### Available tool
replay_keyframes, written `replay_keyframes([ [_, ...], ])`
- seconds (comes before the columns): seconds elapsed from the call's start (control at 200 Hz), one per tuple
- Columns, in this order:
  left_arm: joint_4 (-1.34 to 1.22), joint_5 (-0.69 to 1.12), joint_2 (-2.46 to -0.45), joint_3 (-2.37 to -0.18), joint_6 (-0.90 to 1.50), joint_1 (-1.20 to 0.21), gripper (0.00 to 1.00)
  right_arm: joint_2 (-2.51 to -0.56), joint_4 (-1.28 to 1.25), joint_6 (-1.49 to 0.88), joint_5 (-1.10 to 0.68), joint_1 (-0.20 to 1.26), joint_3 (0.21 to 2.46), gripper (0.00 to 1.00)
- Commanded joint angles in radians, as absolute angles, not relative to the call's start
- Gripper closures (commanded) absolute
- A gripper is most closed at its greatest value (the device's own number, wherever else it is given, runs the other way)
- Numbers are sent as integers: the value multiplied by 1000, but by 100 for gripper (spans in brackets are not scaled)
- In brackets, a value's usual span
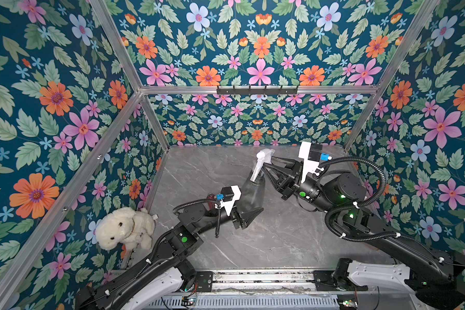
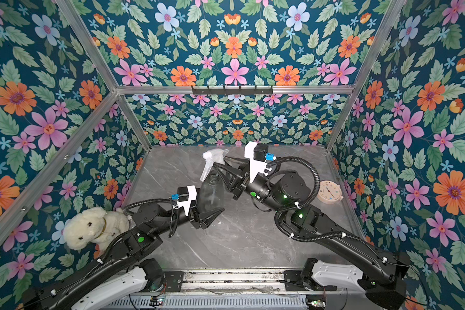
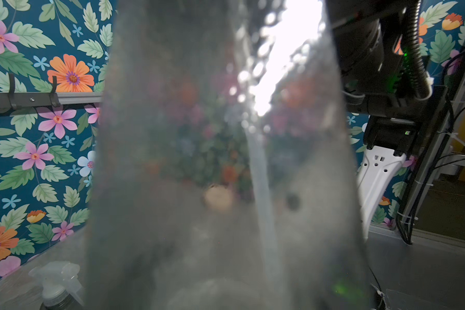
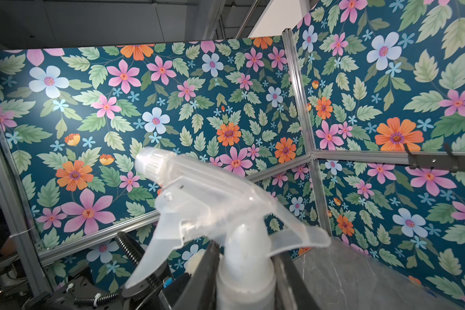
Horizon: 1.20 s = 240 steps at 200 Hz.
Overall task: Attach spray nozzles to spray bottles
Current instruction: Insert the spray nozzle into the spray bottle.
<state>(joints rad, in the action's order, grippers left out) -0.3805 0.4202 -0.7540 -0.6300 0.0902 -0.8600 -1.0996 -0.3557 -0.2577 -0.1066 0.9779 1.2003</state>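
1. Smoky-grey spray bottle [image 3: 226,161] fills the left wrist view. It stands upright mid-surface [image 1: 279,241], with the left gripper [image 1: 254,212] clamped round its lower body.
2. Whitish trigger nozzle [image 4: 226,204] sits on the bottle neck, and its dip tube [image 3: 262,188] runs down inside. Its collar is pinched by the right gripper [image 4: 244,276].
3. Step in hand, as judged: threading the collar onto the neck.
4. Next move calls for turning the collar squarely while the left side stops the bottle spinning; a tilt risks cross-threading.
5. Bottle wall is translucent and glossy; it probably flexes if squeezed.
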Motion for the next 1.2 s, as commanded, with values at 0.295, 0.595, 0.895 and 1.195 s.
replay_keyframes([
  [0.295, -460, 406, -750, -630, 95, -861, 100, -1120, -398, -288, -234, 978, 1190, 80],
  [0.595, -471, 421, -751, -629, 97, -861, 100, -1128, -389, -296, -307, 978, 1202, 80],
  [0.895, -474, 405, -720, -625, 95, -861, 100, -1101, -352, -298, -289, 978, 1164, 80],
  [1.195, -493, 407, -721, -629, 105, -861, 100, -1123, -321, -293, -310, 979, 1172, 76],
])
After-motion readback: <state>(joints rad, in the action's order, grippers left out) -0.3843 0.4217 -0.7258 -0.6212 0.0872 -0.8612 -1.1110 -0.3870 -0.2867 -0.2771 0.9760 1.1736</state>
